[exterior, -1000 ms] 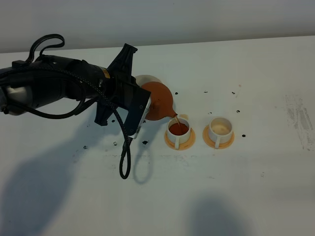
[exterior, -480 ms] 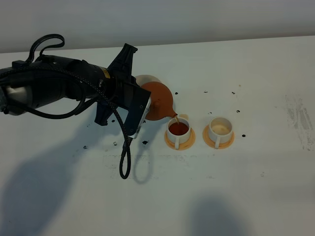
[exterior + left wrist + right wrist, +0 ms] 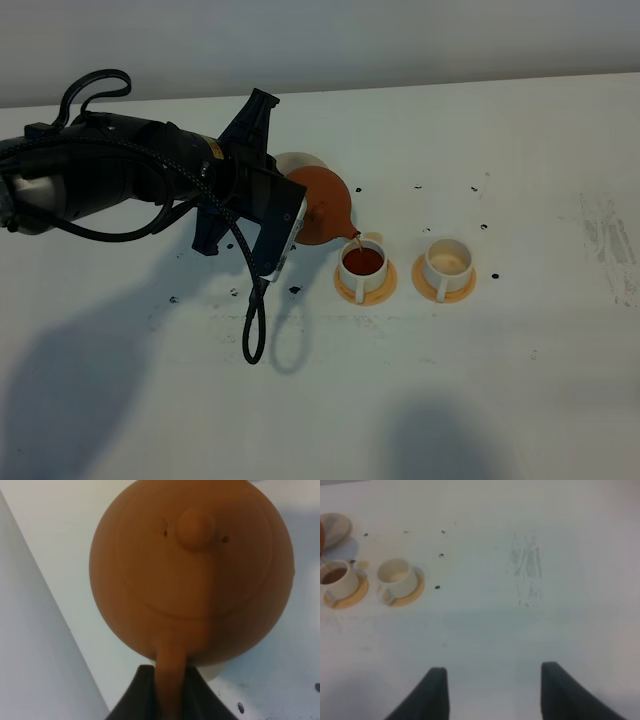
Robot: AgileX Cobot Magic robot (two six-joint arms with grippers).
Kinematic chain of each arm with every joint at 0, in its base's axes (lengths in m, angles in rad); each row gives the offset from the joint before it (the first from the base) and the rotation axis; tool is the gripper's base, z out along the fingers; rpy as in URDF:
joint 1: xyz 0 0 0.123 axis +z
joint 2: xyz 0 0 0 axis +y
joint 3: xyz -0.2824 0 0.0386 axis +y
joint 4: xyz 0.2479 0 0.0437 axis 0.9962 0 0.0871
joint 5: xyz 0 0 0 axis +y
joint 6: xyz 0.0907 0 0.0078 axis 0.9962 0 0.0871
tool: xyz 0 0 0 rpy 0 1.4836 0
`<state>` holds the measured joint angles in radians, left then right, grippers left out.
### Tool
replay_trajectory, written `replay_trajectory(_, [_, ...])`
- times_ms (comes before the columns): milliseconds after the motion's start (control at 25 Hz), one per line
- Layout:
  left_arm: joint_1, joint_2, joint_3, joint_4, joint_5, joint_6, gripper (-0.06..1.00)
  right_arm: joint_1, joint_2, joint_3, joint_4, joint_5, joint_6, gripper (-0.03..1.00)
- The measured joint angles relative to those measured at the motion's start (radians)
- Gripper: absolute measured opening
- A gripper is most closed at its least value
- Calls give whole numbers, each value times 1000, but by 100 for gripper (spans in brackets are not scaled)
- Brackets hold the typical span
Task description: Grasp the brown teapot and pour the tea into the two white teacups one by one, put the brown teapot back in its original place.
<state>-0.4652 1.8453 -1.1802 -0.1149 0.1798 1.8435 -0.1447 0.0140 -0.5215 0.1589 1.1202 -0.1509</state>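
My left gripper (image 3: 170,682) is clamped on the handle (image 3: 170,657) of the teapot (image 3: 322,205). The pot hangs tilted, spout down over the near cup (image 3: 362,264), pouring into it. The far cup (image 3: 448,262) sits empty just beside that one, further to my right, so my next shift goes that way. I see nothing between the two. The cream saucer (image 3: 296,160) lies behind the pot. My right gripper (image 3: 492,690) is spread wide, holding nothing, well apart.
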Motion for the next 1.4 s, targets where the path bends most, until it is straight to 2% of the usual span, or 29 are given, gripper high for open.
replay_trajectory(560, [0,0,0,0,75,-145,9,0,0,0,0,0,0,42])
replay_trajectory(960, [9,-16,0,-5,110,-431,9,0,0,0,0,0,0,42])
replay_trajectory(1120, [33,-53,0,-7,129,-586,9,0,0,0,0,0,0,42])
replay_trajectory(1400, [53,-80,0,-18,267,-804,9,0,0,0,0,0,0,42])
